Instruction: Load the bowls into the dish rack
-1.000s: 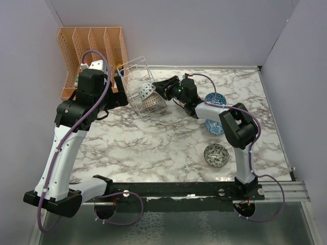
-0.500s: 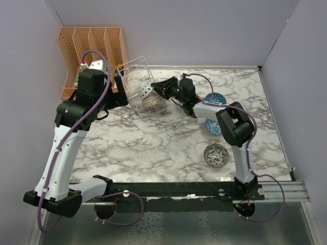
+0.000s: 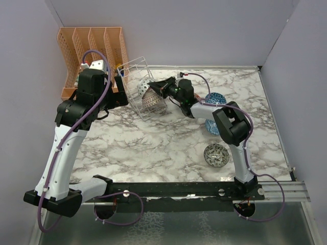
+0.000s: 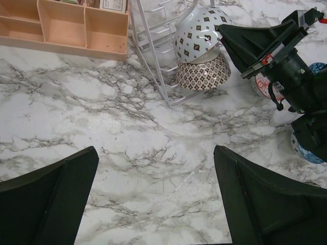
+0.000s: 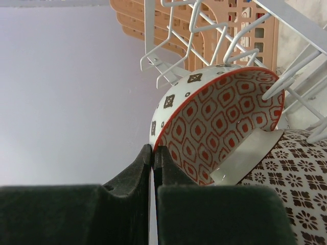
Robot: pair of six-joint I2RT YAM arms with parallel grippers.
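The wire dish rack point(image 3: 132, 75) lies tipped at the back left. A reddish-pink bowl point(image 5: 219, 117), white with dots outside point(image 4: 198, 31), leans in it on a brown bowl point(image 4: 204, 72). My right gripper point(image 5: 153, 149) is shut, its tips pinching the reddish-pink bowl's rim, one outside and one inside. In the top view this gripper point(image 3: 153, 88) reaches into the rack's open side. My left gripper point(image 4: 156, 199) hangs open over bare marble, nothing between its fingers point(image 4: 56, 189). A blue bowl point(image 3: 215, 98), a second blue-toned bowl point(image 3: 213, 127) and a dark grey-green bowl point(image 3: 216, 154) sit at the right.
A peach plastic organiser point(image 3: 92, 43) stands against the back wall, just left of the rack, also in the left wrist view point(image 4: 82, 25). Purple walls close the table on three sides. The right arm point(image 3: 232, 125) stretches over the blue bowls.
My right gripper pushed left into the rack and shut on the reddish-pink bowl's rim. The bowl tilted up and shifted slightly back. The left arm stayed still.
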